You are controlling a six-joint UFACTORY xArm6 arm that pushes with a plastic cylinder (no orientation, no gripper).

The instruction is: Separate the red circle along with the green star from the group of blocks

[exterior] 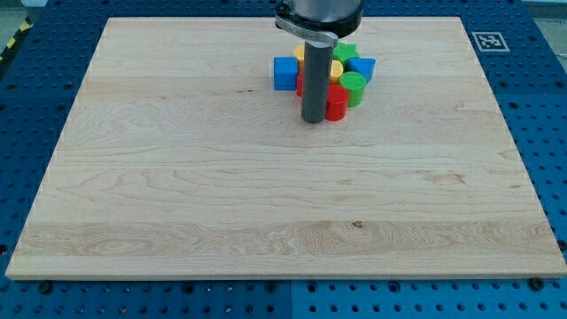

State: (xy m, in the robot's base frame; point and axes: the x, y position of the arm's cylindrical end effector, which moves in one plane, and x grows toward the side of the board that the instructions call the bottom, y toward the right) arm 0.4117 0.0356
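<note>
Red circle block (337, 103), a short red cylinder, sits just to the view's right of my tip (314, 121), touching the rod or very nearly so. It is at the near edge of the cluster, on the pale wooden surface (177, 195).

Going left to right through the group: a blue cube (284, 73) lies to the view's left of my tip and a little toward the view's top. A second red block (300, 86) peeks out at the rod's left edge, its shape mostly hidden. A yellow block (337, 69) shows just right of the rod, above the red circle, shape unclear. A green ribbed cylinder (353, 87) touches the red circle on its upper right.

The green star (349, 51) is toward the view's top, behind the yellow block and partly covered by the arm's housing. Its points are hard to make out. A blue wedge-like block (363, 66) lies furthest right.

My tip is a plain dark rod, standing upright on the surface and grasping nothing.
</note>
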